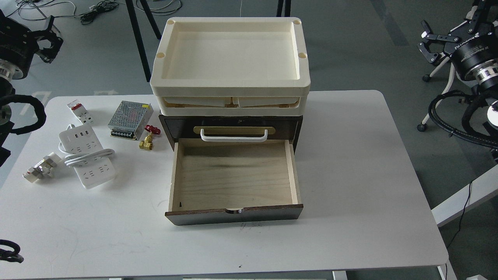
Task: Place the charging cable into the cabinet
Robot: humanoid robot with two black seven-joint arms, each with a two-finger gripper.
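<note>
The charging cable [87,155], a white power strip with its thick white cord wound across the middle, lies flat on the left part of the table. The cabinet [233,128] is a dark brown box at the table's centre. Its lower drawer [233,177] is pulled out toward me and shows a bare pale plywood floor. My left gripper [48,39] hangs off the table at the far upper left, dark against the arm. Well clear of the table at the upper right, my right gripper [428,42] has its fingers apart and holds nothing.
Two stacked cream trays [230,83] sit on the cabinet. Around the strip lie a white-and-red plug adapter [79,111], a silver mesh power supply [130,119], a brass valve with a red handle [148,139] and a small white-and-metal fitting [41,168].
</note>
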